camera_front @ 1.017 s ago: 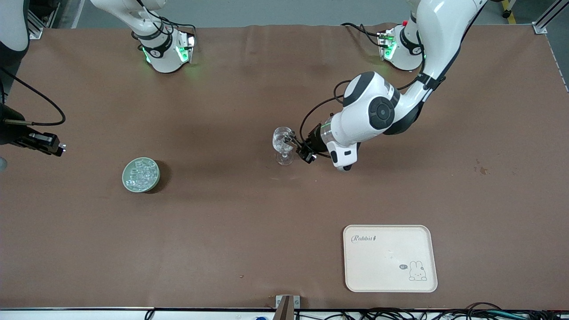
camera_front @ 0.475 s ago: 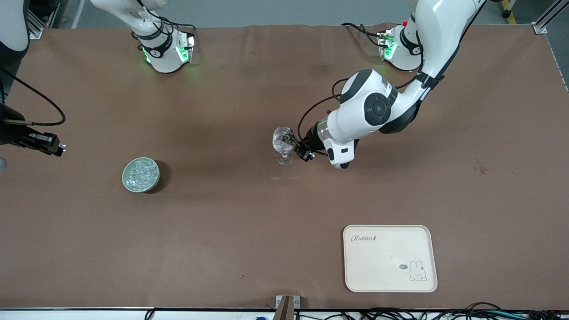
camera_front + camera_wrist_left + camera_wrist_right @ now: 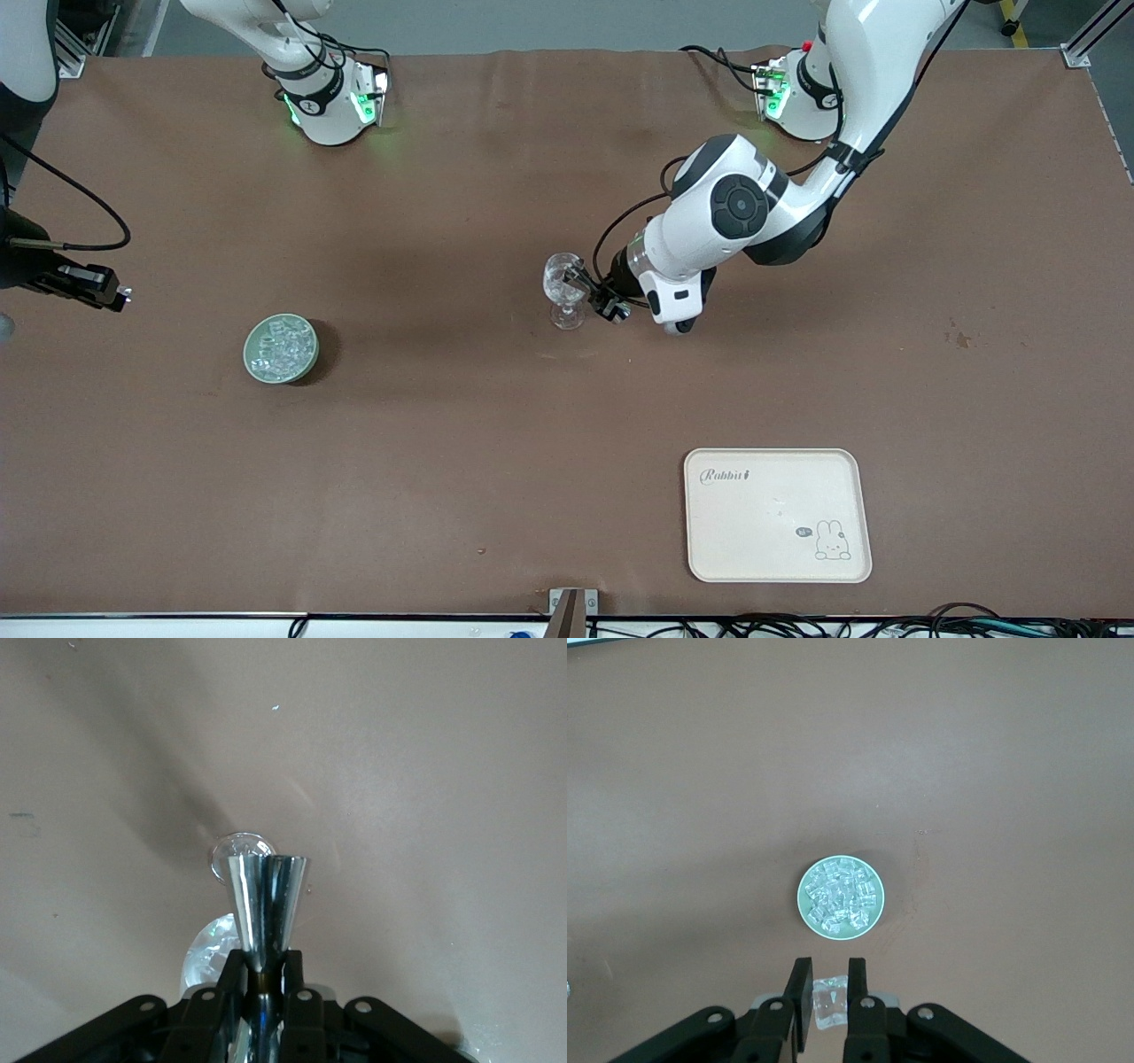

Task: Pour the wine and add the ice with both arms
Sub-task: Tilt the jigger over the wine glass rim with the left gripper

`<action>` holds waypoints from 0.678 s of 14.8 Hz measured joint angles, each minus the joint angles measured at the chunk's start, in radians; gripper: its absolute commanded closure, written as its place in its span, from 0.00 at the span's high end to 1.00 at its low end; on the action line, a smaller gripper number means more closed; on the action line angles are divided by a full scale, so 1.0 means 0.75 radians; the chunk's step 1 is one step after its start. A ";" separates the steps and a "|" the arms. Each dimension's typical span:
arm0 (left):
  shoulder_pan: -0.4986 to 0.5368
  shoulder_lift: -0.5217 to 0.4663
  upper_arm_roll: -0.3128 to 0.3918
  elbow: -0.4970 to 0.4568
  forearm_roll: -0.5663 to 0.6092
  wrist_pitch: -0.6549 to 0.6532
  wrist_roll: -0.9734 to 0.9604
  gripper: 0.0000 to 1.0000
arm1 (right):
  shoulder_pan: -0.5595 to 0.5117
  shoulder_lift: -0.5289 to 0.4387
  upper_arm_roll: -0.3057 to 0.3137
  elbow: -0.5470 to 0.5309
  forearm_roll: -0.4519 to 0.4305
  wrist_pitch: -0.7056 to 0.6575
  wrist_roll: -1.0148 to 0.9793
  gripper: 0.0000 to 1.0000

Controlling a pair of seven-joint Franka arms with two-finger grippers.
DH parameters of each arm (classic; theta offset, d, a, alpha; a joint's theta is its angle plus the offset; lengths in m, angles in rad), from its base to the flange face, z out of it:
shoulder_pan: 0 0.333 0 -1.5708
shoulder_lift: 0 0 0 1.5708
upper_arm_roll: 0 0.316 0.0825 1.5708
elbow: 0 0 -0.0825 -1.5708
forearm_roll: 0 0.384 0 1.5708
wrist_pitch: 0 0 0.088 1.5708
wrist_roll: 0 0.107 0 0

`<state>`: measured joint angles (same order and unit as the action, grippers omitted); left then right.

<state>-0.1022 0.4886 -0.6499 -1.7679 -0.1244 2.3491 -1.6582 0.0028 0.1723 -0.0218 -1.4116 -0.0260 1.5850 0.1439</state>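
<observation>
A taller clear goblet (image 3: 564,297) stands mid-table; its bowl (image 3: 205,961) and round foot (image 3: 239,849) show in the left wrist view. My left gripper (image 3: 592,295) (image 3: 264,970) is right beside the goblet's bowl, shut on the narrow waist of a small shiny metal jigger (image 3: 266,895) that flares out past the fingertips. No wine is visible. My right gripper (image 3: 120,297) (image 3: 828,992) hangs over the table's right-arm end, shut on one clear ice cube (image 3: 830,1003). More ice (image 3: 837,895) fills the pale green dish (image 3: 281,348) below it.
A cream tray (image 3: 777,514) with a rabbit drawing lies near the front edge toward the left arm's end. A small dark stain (image 3: 961,338) marks the brown table cover (image 3: 443,443).
The left arm's forearm and wrist have swung toward the goblet and turned, while its gripper stays at the goblet's bowl. The right arm has not moved.
</observation>
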 measured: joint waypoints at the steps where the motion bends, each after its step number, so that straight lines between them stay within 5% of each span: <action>1: -0.001 0.000 -0.002 0.000 0.018 0.000 -0.008 0.00 | 0.000 0.000 0.000 0.000 0.000 0.000 0.000 0.04; 10: -0.010 0.000 -0.008 -0.003 0.147 -0.012 -0.082 0.01 | 0.000 0.000 0.000 0.000 0.000 0.000 0.000 0.04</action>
<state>-0.1098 0.4887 -0.6558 -1.7700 -0.0139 2.3404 -1.7197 0.0029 0.1723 -0.0216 -1.4116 -0.0260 1.5852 0.1437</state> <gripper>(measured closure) 0.789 0.802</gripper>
